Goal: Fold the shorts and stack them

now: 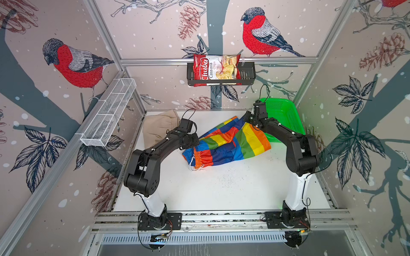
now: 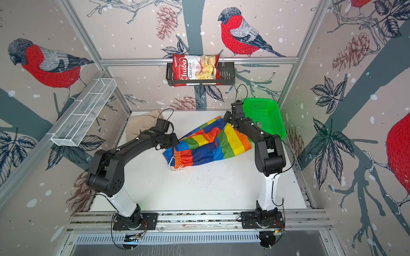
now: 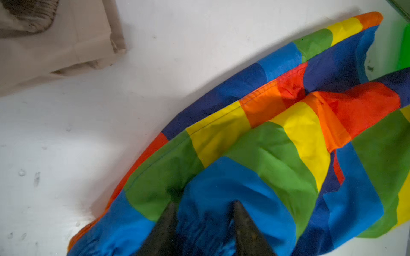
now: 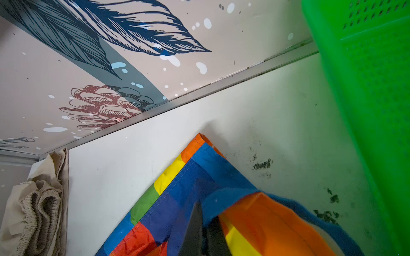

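A: How will the rainbow shorts (image 1: pixel 228 141) handle?
B: Thin, shiny and light, so probably slippery. They lie crumpled mid-bench, waistband to the near left, legs to the far right. The seams give the best hold. The left pincer (image 3: pixel 205 205) pinches a bunch of blue waistband, and the right pincer (image 4: pixel 205 216) is clamped on a raised leg hem.
A: And the beige shorts (image 1: pixel 155 126)?
B: Softer and matte, lying in the far left corner.
A: Any room to work?
B: The white bench (image 1: pixel 221 190) is smooth and speckled. The green basket (image 1: pixel 284 110) crowds the far right
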Available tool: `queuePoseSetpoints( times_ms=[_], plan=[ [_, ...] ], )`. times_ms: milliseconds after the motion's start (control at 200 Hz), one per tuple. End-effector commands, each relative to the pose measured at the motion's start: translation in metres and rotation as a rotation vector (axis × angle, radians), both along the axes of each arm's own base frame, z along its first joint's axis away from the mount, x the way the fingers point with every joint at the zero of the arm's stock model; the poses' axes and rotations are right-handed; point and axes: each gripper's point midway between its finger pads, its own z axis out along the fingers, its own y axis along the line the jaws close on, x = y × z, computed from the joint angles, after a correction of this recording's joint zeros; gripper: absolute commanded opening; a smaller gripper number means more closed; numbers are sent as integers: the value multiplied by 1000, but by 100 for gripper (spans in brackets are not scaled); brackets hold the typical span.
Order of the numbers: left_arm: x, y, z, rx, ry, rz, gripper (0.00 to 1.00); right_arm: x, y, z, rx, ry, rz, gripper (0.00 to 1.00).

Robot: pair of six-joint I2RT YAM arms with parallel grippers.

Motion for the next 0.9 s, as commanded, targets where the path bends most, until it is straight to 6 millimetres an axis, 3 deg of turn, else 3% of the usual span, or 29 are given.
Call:
queuePoseSetpoints(
  times_ms=[0,30,245,570,710,896],
  plan=[
    [0,-4,4,-10,-5,-8,7,5,0,5,31,-23,5,0],
    [-1,-4,6,-11,-6,-7,0,5,-2,6,33,-23,1,0],
    [-19,2,32,-33,-36,6,0,-1,-8,27,33,-48,-14,0],
    [-65,13,67,-123,-92,63,0,-17,-19,99,53,-192,-55,0],
    [-91,28,50,-120,-85,119,0,-13,-3,115,55,-234,-14,0],
    [-105,52,19,-90,-92,207,0,0,45,94,20,-210,103,0]
  ],
)
